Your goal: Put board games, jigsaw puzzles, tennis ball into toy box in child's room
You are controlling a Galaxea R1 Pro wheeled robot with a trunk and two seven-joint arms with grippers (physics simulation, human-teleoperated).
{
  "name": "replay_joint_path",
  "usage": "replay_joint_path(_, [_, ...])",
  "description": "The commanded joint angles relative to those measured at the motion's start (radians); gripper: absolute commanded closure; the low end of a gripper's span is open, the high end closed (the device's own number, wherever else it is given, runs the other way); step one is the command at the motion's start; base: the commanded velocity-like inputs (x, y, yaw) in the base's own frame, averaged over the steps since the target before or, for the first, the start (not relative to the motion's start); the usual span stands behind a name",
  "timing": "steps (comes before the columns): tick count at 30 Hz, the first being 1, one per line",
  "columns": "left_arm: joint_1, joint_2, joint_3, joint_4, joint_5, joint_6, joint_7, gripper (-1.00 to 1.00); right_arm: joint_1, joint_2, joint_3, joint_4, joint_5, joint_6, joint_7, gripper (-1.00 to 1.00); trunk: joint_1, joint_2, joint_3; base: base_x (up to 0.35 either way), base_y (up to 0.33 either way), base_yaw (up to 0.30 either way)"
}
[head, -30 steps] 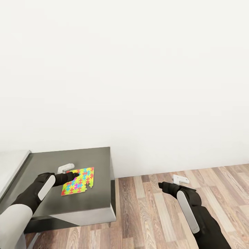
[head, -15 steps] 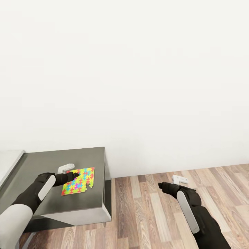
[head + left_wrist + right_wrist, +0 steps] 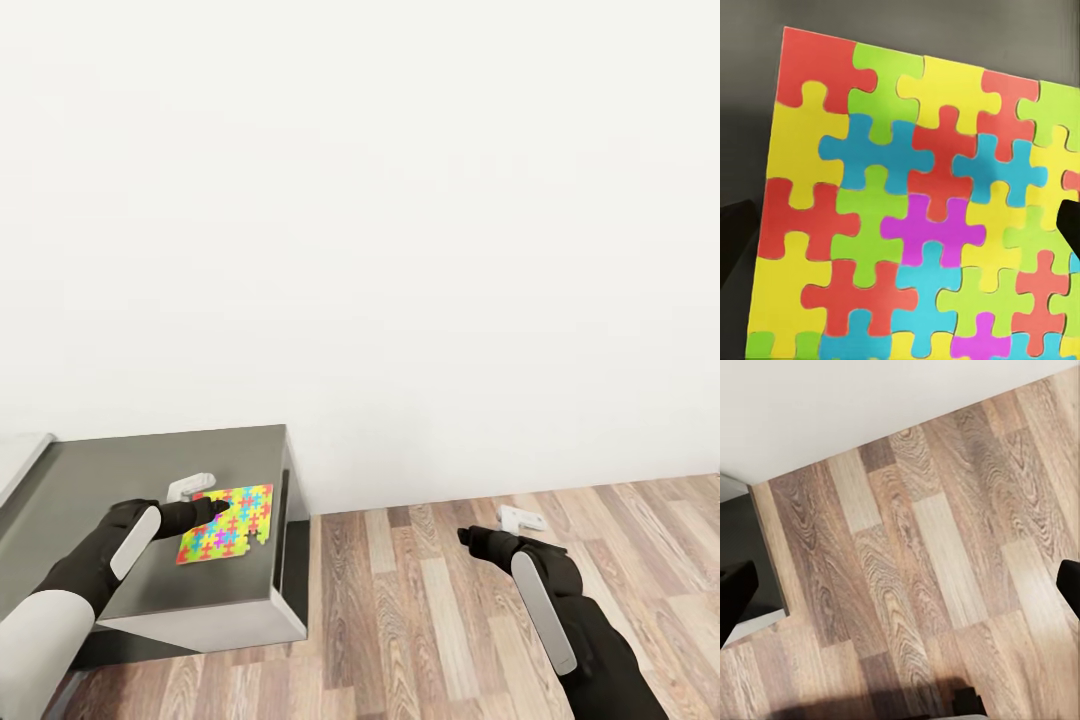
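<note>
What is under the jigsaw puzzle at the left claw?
The dark grey table top shows around the jigsaw puzzle. The part beneath it is covered, near the left claw.

Legible text, labels, brands, numbers, signs: none. Jigsaw puzzle [image 3: 226, 523] held over the desk [image 3: 120, 470]: plain coloured interlocking pieces, unprinted. Wall and wood-plank floor [image 3: 440, 610]: unmarked.

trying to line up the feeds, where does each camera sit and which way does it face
Head view: on the robot's head, looking forward and down at the table, wall and wood floor; both arms, left gripper and right gripper show.
Left wrist view: by the left gripper, facing the jigsaw puzzle; dark fingertips at the edges.
Right wrist view: by the right gripper, facing the floor; fingertips at the edges.
Shared: head and left wrist both show the puzzle.
</note>
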Motion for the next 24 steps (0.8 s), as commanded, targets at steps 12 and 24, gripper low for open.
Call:
replay_joint_path(12, [-0.001,0.001,-0.003,-0.001,-0.001,0.003,-0.002,-1.00,-0.001,0.000,0.002,-0.001,-0.010,0.003,-0.006,-1.00,0.001,-0.002,-0.002,0.000,-0.011,0.000])
replay_joint_path(24, [-0.001,0.001,-0.003,-0.001,-0.001,0.003,-0.002,-1.00,-0.001,0.000,0.002,0.001,-0.010,0.003,-0.006,-1.00,0.001,-0.002,-0.002,0.000,-0.102,0.000])
